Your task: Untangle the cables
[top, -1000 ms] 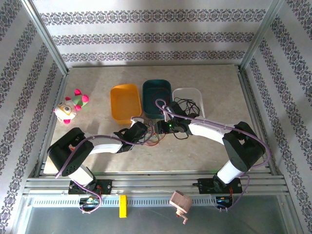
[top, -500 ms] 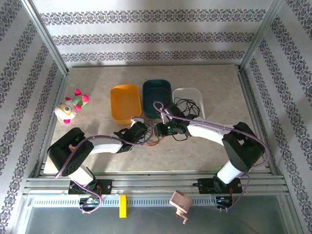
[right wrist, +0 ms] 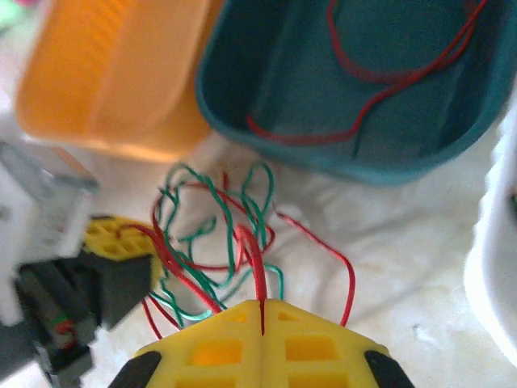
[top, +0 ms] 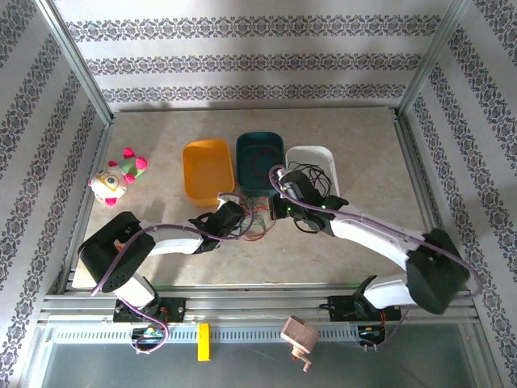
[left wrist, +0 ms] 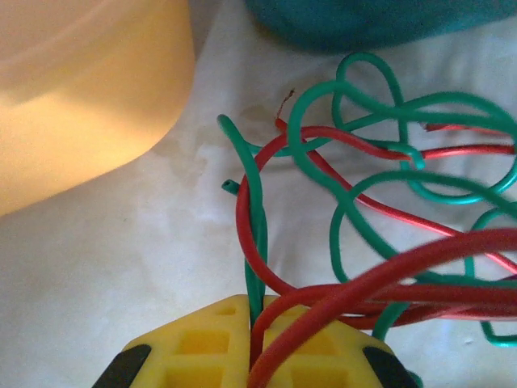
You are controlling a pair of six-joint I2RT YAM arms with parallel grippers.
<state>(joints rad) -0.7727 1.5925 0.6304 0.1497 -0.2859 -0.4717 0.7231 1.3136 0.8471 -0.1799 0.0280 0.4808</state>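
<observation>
Red and green cables (top: 257, 226) lie knotted on the counter just beside the teal tray (top: 240, 158). The left tool (left wrist: 257, 327) clenches several strands, apparently anchoring them, so the right tool (right wrist: 262, 311), pinching one red strand, can draw it free.

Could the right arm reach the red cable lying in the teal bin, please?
Probably yes: the red cable lies in the open teal bin ahead of the right gripper, which is shut on a tangled red cable.
</observation>
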